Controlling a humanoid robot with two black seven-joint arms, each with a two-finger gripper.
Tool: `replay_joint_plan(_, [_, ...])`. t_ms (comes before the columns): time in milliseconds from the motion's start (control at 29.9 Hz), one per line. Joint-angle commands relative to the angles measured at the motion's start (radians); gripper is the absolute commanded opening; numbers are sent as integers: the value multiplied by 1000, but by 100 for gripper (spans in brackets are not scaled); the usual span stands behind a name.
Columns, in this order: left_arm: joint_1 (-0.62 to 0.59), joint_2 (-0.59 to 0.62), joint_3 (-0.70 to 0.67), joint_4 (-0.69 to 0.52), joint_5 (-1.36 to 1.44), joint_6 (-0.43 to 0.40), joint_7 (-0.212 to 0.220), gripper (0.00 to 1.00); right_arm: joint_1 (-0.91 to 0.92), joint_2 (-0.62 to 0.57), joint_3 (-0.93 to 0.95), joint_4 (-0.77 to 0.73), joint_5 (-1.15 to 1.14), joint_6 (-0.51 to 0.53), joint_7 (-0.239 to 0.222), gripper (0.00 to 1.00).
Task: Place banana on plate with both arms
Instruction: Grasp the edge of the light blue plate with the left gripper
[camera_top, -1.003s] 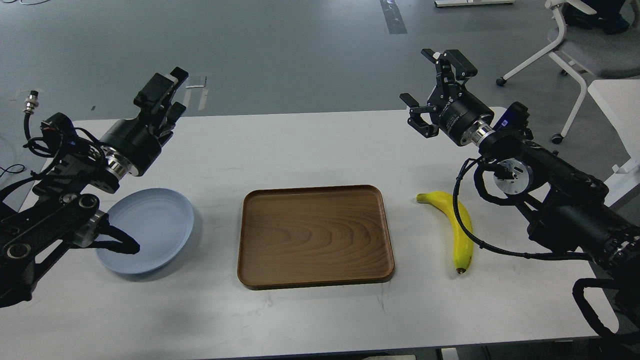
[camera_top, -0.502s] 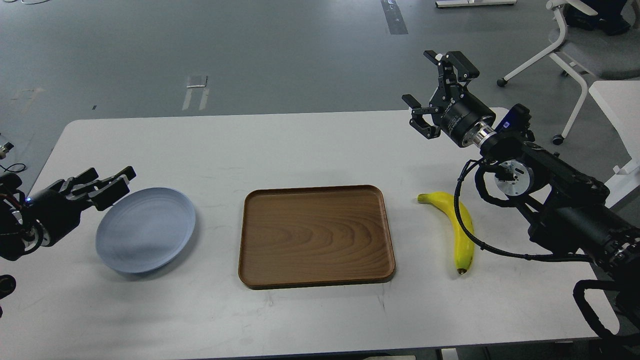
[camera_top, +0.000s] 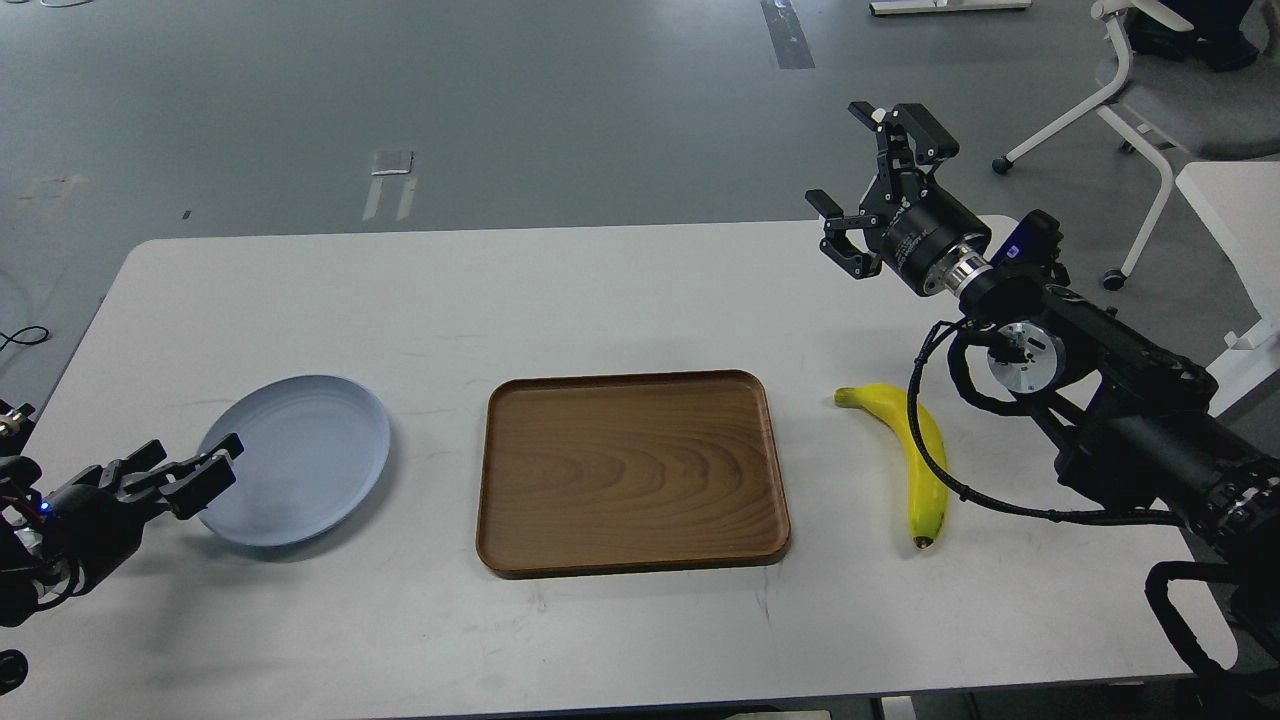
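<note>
The yellow banana (camera_top: 925, 460) lies on the white table (camera_top: 600, 290) at the right, dark tip toward the front. The pale blue-grey plate (camera_top: 300, 455) sits at the left. My left gripper (camera_top: 190, 465) is low at the plate's front-left rim; its fingers look spread and hold nothing, and I cannot tell whether they touch the rim. My right gripper (camera_top: 840, 155) is open and empty, raised above the table's far right edge, well behind the banana. A black cable of the right arm crosses in front of the banana's middle.
A rectangular brown wooden tray (camera_top: 630, 470) lies between plate and banana. A white office chair (camera_top: 1150, 90) and a second white table (camera_top: 1235, 200) stand on the floor at the right, beyond the table.
My left arm has dropped from high behind the plate to low at its front-left rim. The right gripper has barely moved. Banana, plate and tray have not moved.
</note>
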Motion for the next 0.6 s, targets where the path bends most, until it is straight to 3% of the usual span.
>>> replay_joint_plan(0, [8,-3,0,23,-8,-2,1,98,-2,0,0,1,0,-6,0,100])
replay_joint_plan(167, [11,-35,0,71,-21,-8,1,98,-2,0,-2,3,0,-12,0,100])
replay_joint_plan(368, [33,-69,7,126,-21,-8,3,89,-4,0,-12,0,0,-14,0,100])
replay_joint_plan(468, [34,-82,8,145,-21,-8,1,76,-10,3,-16,0,0,-14,0,100])
replay_joint_plan(568, [36,-82,8,148,-21,-13,1,35,-11,7,-16,0,0,-14,0,100])
